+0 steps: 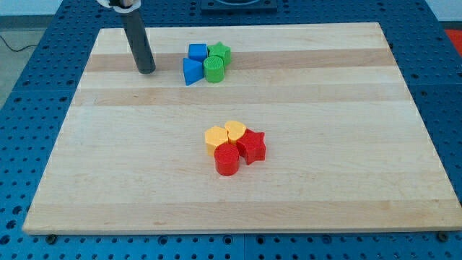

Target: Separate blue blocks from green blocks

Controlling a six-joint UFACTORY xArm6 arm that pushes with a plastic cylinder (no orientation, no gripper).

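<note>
Near the view's top, a blue cube [197,52] and a blue wedge-shaped block [192,71] sit tight against a green star-shaped block [220,53] and a green cylinder [214,69]. The blue blocks are on the left of the cluster, the green on the right, all touching. My tip [146,71] rests on the board to the left of the blue wedge, about a block's width or two away, touching no block.
A second cluster lies lower in the middle: a yellow hexagon [216,137], a yellow heart-shaped block [235,131], a red star-shaped block [252,146] and a red cylinder [227,160]. The wooden board [346,144] sits on a blue perforated table.
</note>
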